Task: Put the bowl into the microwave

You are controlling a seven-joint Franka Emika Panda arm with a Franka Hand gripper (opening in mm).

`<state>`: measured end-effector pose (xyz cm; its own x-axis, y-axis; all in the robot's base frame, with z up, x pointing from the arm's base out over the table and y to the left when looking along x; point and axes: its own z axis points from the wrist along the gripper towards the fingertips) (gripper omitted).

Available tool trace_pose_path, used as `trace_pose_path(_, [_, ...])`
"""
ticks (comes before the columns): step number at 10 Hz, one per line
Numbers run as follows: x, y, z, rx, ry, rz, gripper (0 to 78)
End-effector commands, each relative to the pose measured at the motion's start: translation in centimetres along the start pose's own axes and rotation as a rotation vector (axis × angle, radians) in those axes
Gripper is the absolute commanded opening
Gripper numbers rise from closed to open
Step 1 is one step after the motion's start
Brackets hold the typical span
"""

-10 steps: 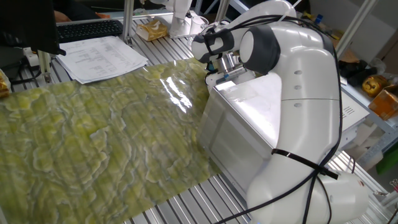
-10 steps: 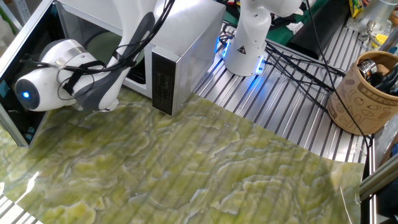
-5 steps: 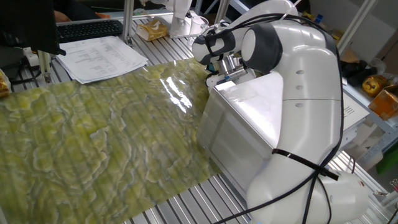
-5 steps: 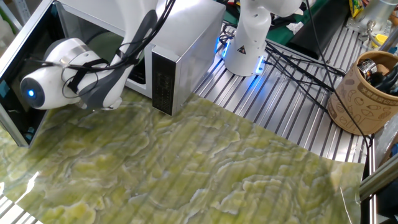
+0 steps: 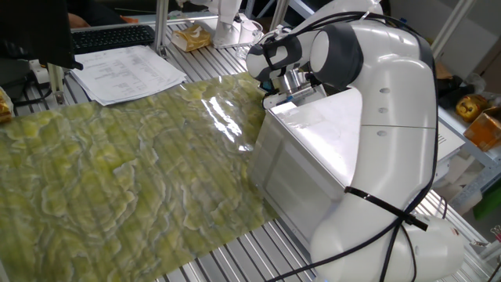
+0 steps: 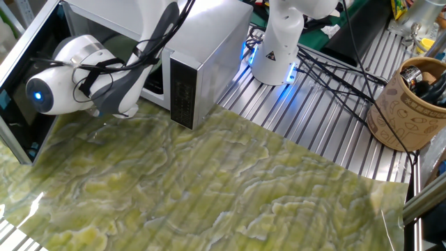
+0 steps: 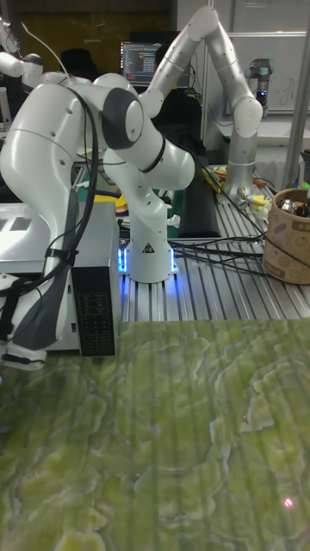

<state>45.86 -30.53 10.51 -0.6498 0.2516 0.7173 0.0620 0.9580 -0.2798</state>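
— What's around you right now?

— My arm (image 6: 90, 84) is bent down in front of the microwave (image 6: 209, 49), whose door (image 6: 28, 90) stands swung open on the left in the other fixed view. My wrist sits at the mouth of the cavity, so it blocks most of the inside. My claw is hidden there; I cannot tell whether its fingers are apart or together.

— And the bowl?

— Just behind my forearm, inside the cavity, a pale greenish curved shape (image 6: 120, 50) shows. That looks like the bowl, though only a piece of it is visible.

— What else is near?

— A brown patterned cup (image 6: 405, 104) with tools in it stands well apart, on the slatted metal table (image 6: 327, 118). Black cables (image 6: 327, 77) run across those slats toward my base (image 6: 275, 52), which glows blue at the foot. On the far side, a stack of printed papers (image 5: 129, 70) and a black keyboard (image 5: 113, 35) lie beside the mat.

— The surface?

— A glossy green-yellow marbled mat (image 6: 230, 188) covers the table in front of the microwave, with glare on it.
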Motion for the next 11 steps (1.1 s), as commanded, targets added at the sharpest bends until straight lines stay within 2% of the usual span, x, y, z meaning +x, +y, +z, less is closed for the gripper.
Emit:
trace_pose_path(1, [0.5, -0.1, 0.5, 0.001, -0.001, 0.003, 77.5])
trace_pose_path(5, [1.9, -0.6, 0.8, 0.005, 0.019, 0.014, 77.5])
trace_pose_path(9, [2.1, -0.5, 1.0, 0.005, 0.02, 0.021, 77.5])
trace_pose_path(11, [2.1, -0.5, 1.1, 0.006, 0.031, 0.02, 77.5])
